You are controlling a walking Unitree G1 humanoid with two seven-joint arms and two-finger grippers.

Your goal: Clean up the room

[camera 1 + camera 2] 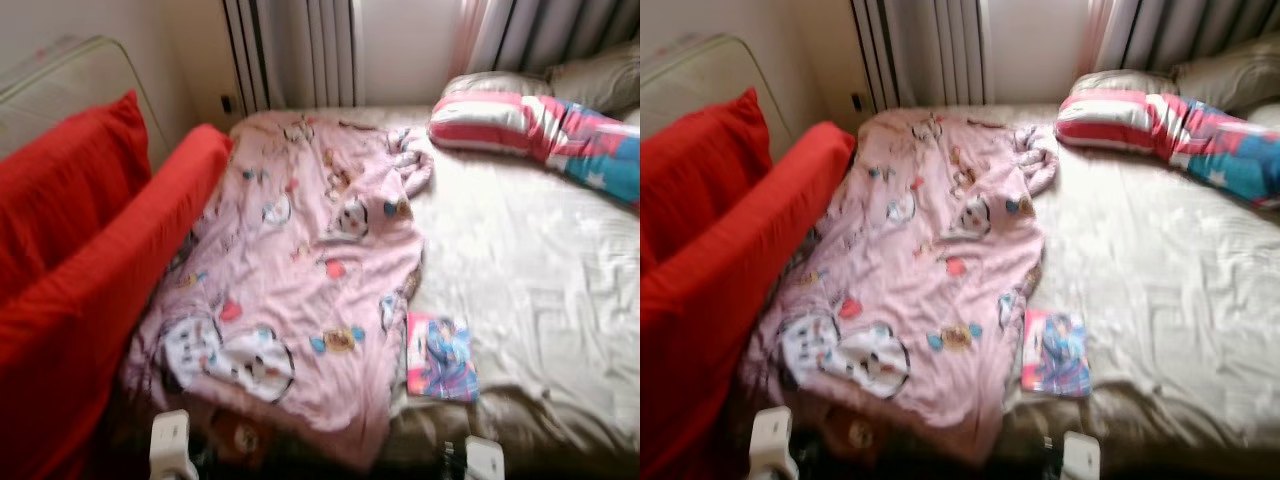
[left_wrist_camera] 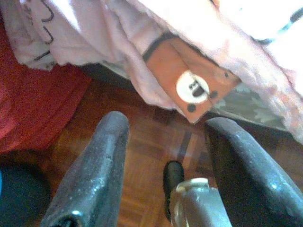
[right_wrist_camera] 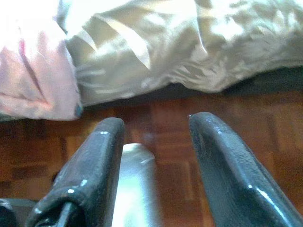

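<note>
You have one pink cartoon-printed blanket spread over the left half of the bed, which wears a pale beige satin sheet. The blanket's near edge spills over the foot of the bed toward the floor, and in the left wrist view you see that hanging hem with an orange patch bearing a white round face. One small book with a pink and blue illustrated cover lies flat on the sheet, just beside the blanket's right edge near the foot.

At the head of the bed you have one long bolster striped in red and white with blue sections, and two grey-beige pillows behind it. Beside the bed on the left stand two red cushions.

Your left claw hangs low over the brown parquet floor, its two black fingers spread apart and holding nothing, pointing at the draped blanket hem. Your right claw likewise hangs above the floor at the foot of the bed, fingers spread and empty, aimed at the overhanging sheet with a pink blanket corner to one side.
</note>
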